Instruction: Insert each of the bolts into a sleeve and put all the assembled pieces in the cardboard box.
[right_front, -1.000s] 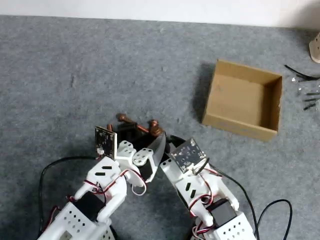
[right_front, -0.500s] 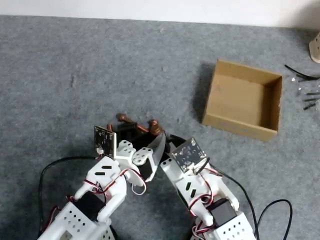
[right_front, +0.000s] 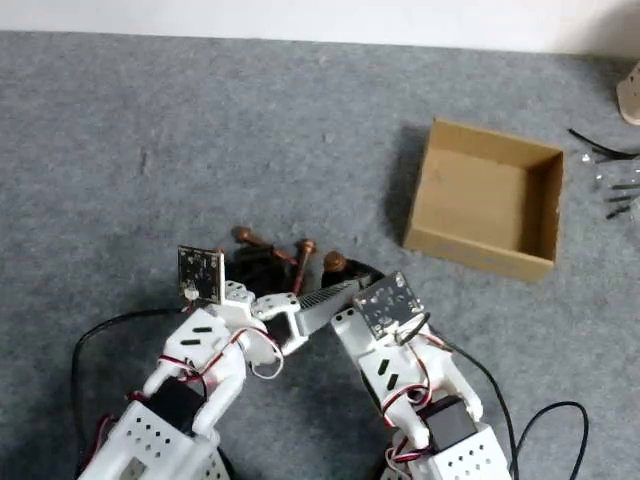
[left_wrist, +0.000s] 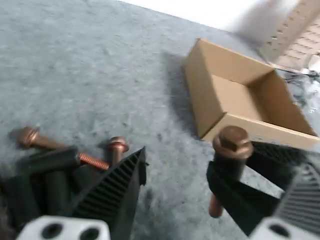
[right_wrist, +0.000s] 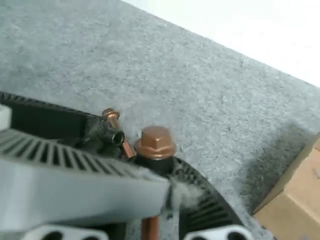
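My right gripper (right_front: 338, 276) is shut on a copper bolt (right_wrist: 155, 142) that stands upright in a black sleeve (right_wrist: 161, 166), its head (right_front: 333, 263) just left of the cardboard box (right_front: 475, 255). The left gripper (left_wrist: 175, 165) is open wide, one ribbed finger (right_front: 328, 293) lying right beside the held bolt (left_wrist: 231, 142). Two loose bolts (right_front: 248, 238) (right_front: 305, 250) lie on the grey carpet with several black sleeves (left_wrist: 50, 165) near the left gripper's other finger (left_wrist: 117, 182). The box (left_wrist: 235, 95) is open at the top and holds nothing that I can see.
Small black screws and wires (right_front: 610, 190) lie beyond the box at the right edge, with a beige object (right_front: 630, 95) above them. Black cables (right_front: 100, 330) trail beside both arm bases. A white wall (right_front: 320, 15) borders the far side of the carpet.
The left gripper's ribbed finger has swung out to the right, opening the gripper. The bolt head has shifted a little to the right with the right gripper.
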